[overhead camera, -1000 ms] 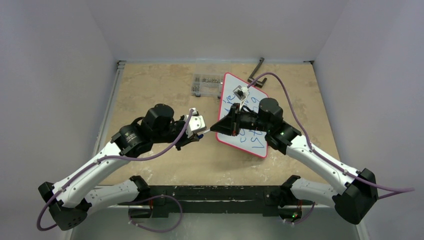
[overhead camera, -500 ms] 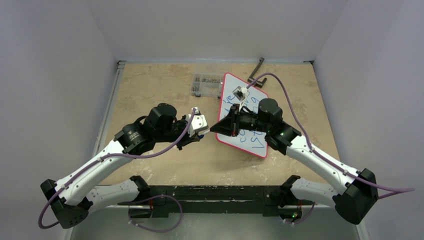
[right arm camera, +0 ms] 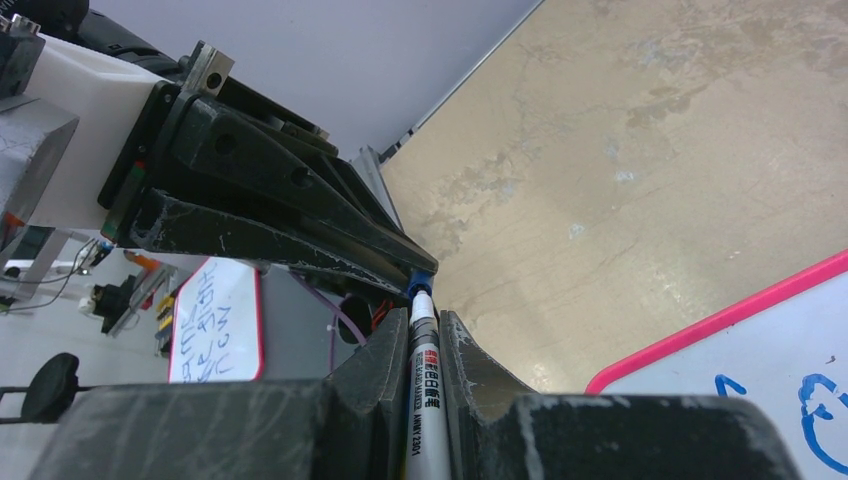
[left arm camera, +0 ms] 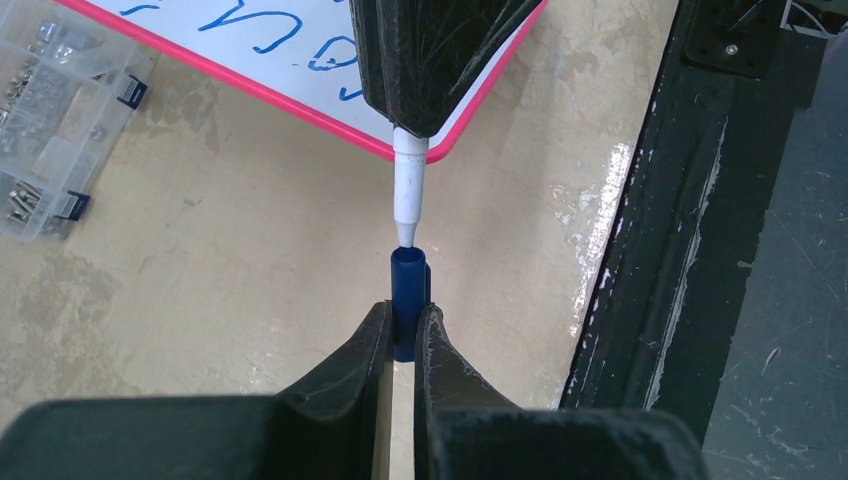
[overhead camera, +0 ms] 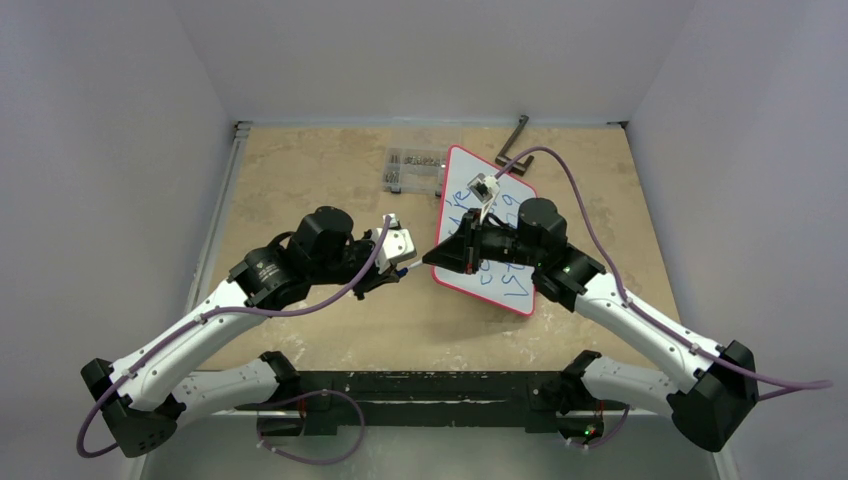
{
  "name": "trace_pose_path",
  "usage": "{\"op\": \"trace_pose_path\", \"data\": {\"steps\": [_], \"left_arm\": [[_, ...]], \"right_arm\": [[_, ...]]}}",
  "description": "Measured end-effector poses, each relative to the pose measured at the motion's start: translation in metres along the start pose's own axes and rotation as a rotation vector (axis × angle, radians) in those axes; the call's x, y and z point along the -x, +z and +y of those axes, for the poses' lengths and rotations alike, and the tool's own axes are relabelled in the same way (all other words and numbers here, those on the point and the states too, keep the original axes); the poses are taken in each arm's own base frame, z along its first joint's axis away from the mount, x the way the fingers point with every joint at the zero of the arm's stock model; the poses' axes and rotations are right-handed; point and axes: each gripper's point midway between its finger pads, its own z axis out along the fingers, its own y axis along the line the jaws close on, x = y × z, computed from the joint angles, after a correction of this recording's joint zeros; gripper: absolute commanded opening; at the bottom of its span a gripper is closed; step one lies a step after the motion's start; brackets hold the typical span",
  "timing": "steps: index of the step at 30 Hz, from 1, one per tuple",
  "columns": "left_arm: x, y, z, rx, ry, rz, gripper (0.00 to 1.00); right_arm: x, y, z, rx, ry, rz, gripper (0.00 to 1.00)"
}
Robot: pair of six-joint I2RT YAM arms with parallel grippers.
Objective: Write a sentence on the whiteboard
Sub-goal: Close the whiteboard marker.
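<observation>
Our left gripper (left arm camera: pixel 403 322) pinches a dark-blue plastic cap (left arm camera: pixel 408 272), and the white tapered tip of the marker (left arm camera: pixel 409 190) sits right at its mouth. Our right gripper (right arm camera: pixel 425 322) clamps that marker's white barrel, whose black print we cannot read. Under the right arm the glossy, red-framed whiteboard (overhead camera: pixel 462 176) lies on the mottled tan table (overhead camera: pixel 300 170). The sentence (overhead camera: pixel 512 287) is slanted blue handwriting, mostly covered and illegible.

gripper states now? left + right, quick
Left gripper: shut on the blue cap.
Right gripper: shut on the marker, its tip right at the cap's mouth.
</observation>
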Motion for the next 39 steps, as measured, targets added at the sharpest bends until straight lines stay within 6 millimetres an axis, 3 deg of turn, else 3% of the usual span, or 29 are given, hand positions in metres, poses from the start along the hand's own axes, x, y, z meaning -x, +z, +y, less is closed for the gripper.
{"op": "trace_pose_path", "data": {"steps": [29, 39], "left_arm": [[-0.0077, 0.0056, 0.0021, -0.004, -0.052, 0.039, 0.0], [-0.0033, 0.0059, 0.0043, 0.001, -0.05, 0.019, 0.0]], "right_arm": [[-0.0064, 0.0072, -0.0047, -0.005, 0.009, 0.012, 0.0], [0.0005, -0.0018, -0.0035, -0.053, -0.01, -0.031, 0.0]]}}
